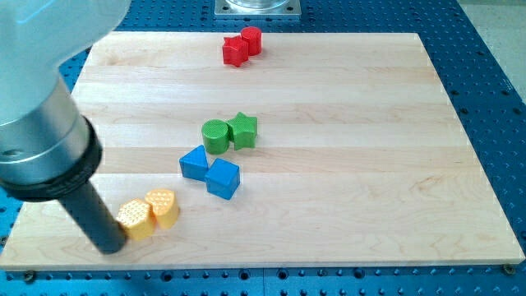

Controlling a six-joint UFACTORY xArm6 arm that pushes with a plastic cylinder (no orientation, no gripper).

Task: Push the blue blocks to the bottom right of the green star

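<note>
Two blue blocks sit together near the board's middle: a blue wedge-like block [194, 163] and a blue cube [223, 178] to its lower right, touching. The green star [242, 129] lies just above them, touching a green cylinder [215, 136] on its left. My tip [110, 247] is at the view's lower left, right against the left side of a yellow hexagon block [134, 219]. It is well to the left of and below the blue blocks.
A yellow heart-shaped block [163, 206] touches the yellow hexagon on its right. A red star [234, 51] and a red cylinder [251, 39] sit together at the board's top edge. The wooden board [370, 164] lies on a blue perforated table.
</note>
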